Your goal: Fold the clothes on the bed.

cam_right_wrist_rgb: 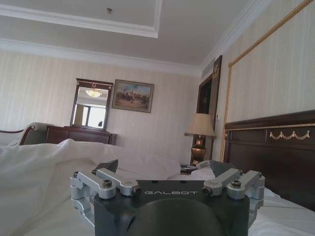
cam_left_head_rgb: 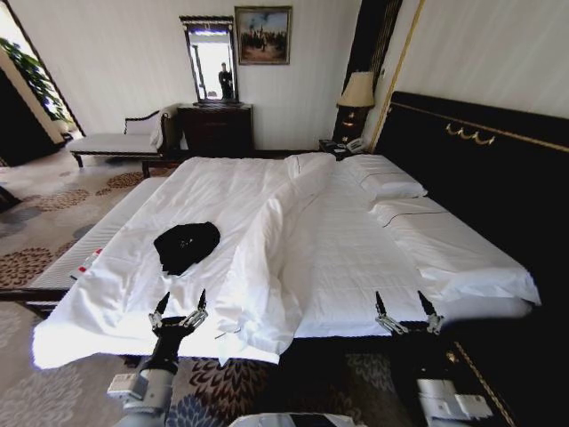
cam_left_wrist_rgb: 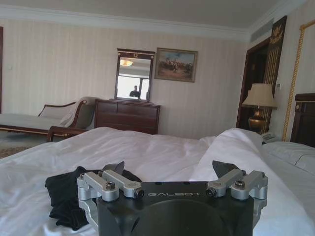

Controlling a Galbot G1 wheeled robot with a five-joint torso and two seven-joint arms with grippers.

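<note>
The clothes are one black garment, bunched in a small heap on the near left part of the bed. The same heap lies just beyond my left gripper in the left wrist view. My left gripper hovers open at the bed's near edge, a short way in front of the heap and not touching it. My right gripper is open too, over the near edge further right, above bare white sheet. Nothing sits between either pair of fingers.
A raised fold of white duvet runs down the middle of the bed. Pillows lie by the dark headboard. A chaise bench, dresser with mirror and lamp stand along the far wall. Patterned carpet lies on the left.
</note>
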